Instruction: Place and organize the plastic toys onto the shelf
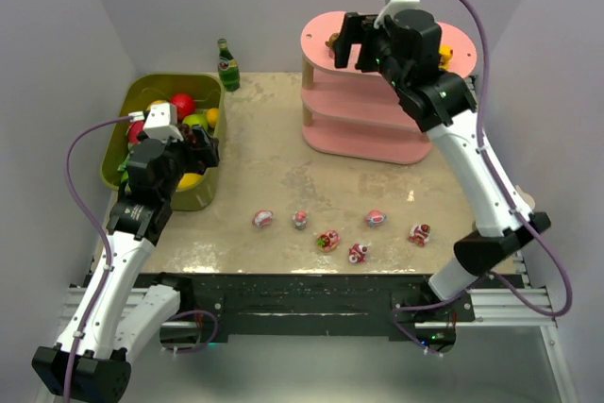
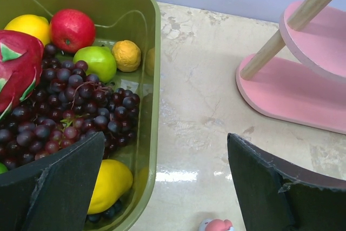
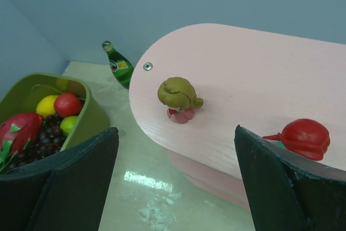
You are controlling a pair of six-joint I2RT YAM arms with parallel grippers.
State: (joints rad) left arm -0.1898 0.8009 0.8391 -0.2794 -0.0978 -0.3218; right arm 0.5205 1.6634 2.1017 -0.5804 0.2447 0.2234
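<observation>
Left fingers (image 2: 54, 187): spread, empty, above the olive-green plastic bin (image 2: 153, 52) rim.
Six tiny pink-and-red plastic figurines (image 1: 327, 240): loose on tabletop (image 1: 274, 148), details unreadable.
Pink three-tier shelf (image 1: 363, 143): top board partly blocked by right arm.
Brown-haired figurine (image 3: 180, 98): on top board, untouched between spread right fingers (image 3: 281, 182).
Red-capped figurine (image 3: 303, 136): half hidden behind one finger.
</observation>
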